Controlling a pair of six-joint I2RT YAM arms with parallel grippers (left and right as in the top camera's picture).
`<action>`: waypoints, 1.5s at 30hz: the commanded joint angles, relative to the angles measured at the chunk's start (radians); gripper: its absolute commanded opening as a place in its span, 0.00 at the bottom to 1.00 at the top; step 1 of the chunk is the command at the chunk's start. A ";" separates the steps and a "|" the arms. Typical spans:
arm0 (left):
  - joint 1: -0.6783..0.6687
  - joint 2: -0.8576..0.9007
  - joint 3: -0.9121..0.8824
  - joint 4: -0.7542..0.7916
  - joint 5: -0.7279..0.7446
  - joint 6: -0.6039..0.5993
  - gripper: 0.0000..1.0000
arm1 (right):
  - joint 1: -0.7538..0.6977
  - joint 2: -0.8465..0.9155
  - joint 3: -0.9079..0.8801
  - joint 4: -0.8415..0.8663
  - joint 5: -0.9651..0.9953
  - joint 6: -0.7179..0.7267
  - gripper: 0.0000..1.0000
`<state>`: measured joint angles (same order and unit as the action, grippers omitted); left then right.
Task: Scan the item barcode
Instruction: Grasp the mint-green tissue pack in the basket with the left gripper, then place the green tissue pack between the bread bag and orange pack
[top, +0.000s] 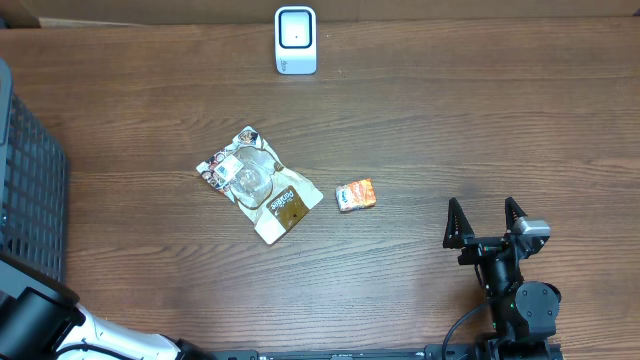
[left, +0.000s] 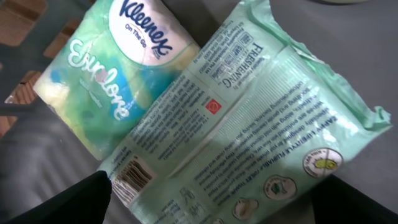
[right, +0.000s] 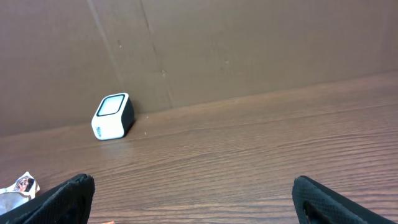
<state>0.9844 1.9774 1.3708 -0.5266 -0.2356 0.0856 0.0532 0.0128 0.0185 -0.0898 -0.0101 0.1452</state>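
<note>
In the left wrist view a mint-green wipes pack (left: 249, 118) lies at a slant inside the basket, its printed back facing up. Its barcode (left: 134, 176) sits at the lower left end. My left gripper (left: 214, 190) is open, its two dark fingers (left: 68, 202) straddling the pack's lower end; the left fingertip is right against the barcode corner. I cannot tell whether either finger touches the pack. The white scanner (top: 295, 40) stands at the table's far edge and also shows in the right wrist view as the scanner (right: 113, 116). My right gripper (top: 483, 208) is open and empty above bare table at the front right.
A Kleenex tissue pack (left: 106, 81) lies beside the wipes pack. The dark mesh basket (top: 30, 190) stands at the table's left edge. A clear-windowed snack packet (top: 258, 183) and a small orange packet (top: 355, 195) lie mid-table. A cardboard wall (right: 249, 43) backs the table.
</note>
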 joint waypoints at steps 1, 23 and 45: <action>-0.003 0.045 -0.021 0.011 -0.034 0.023 0.84 | 0.005 -0.010 -0.010 0.006 0.009 0.001 1.00; -0.076 0.113 0.198 -0.245 0.030 -0.111 0.04 | 0.005 -0.010 -0.010 0.006 0.009 0.001 1.00; -0.444 -0.373 0.888 -0.858 0.608 -0.408 0.05 | 0.005 -0.010 -0.010 0.006 0.009 0.001 1.00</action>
<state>0.6418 1.6234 2.2578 -1.3327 0.2829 -0.2951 0.0532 0.0128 0.0185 -0.0902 -0.0105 0.1459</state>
